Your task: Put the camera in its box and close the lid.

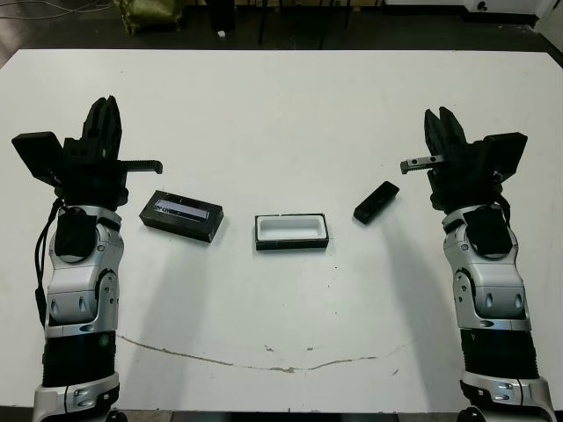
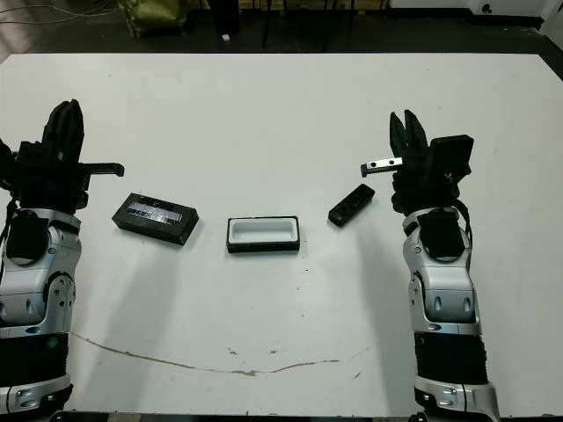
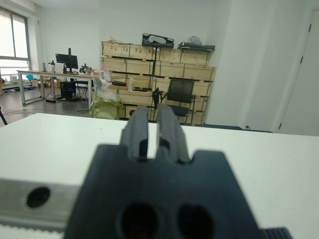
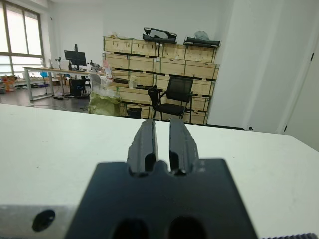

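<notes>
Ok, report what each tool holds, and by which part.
Nothing is held. The left tool and right tool are empty; the slim black camera bar lies on the table.

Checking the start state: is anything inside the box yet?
No. The box sits open, showing only its white lining. The camera lies on the table to its right and the lid to its left, both apart from it. What is under the lid is hidden.
</notes>
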Tool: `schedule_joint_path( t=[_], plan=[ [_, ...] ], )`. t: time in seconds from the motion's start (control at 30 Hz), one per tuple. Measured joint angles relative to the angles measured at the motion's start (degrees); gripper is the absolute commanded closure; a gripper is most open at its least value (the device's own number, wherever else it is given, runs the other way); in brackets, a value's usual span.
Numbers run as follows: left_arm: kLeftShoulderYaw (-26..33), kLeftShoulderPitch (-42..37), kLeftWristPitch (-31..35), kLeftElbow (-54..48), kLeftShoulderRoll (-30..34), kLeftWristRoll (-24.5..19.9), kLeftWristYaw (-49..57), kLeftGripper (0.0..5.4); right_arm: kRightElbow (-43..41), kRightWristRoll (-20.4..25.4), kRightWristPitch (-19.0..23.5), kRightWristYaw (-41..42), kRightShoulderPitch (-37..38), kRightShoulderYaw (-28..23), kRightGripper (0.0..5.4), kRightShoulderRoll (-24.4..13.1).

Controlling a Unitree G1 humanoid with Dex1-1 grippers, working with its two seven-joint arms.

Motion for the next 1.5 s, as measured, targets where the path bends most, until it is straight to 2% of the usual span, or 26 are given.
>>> schedule_joint_path(
  t=[0.7, 0.9, 1.07, 1.17, 1.33, 1.5],
  plan=[
    [0.07, -0.03, 0.63, -1.14, 0.0, -1.13, -0.39, 5.36, 0.19, 0.03, 0.99, 0.99, -0.61, -0.05, 5.4, -1.49],
    [-0.09, -0.02, 0.9, -1.22, 0.0, -1.05, -0.19, 5.36, 0.62, -1.37, 4.49, 1.7, -3.18, -0.22, 5.4, -5.07],
    [-0.04, 0.01, 0.9, -1.23, 0.0, -1.17, -0.22, 5.36, 5.22, -2.49, 5.95, 5.58, -6.94, 0.47, 5.4, -9.29],
    [0.01, 0.02, 0.94, -1.27, 0.0, -1.24, -0.21, 5.36, 8.55, -4.24, 6.19, 8.25, -8.71, 1.95, 5.4, -11.95],
    [0.03, 0.02, 1.02, -1.29, 0.0, -1.24, -0.21, 5.36, 11.61, -7.74, 8.94, 12.64, -11.95, 5.03, 5.4, -16.11],
    [0.08, 0.02, 1.02, -1.28, 0.0, -1.29, -0.47, 5.36, 16.4, -10.5, 8.3, 19.91, -15.51, 8.77, 5.4, -20.27]
  ],
)
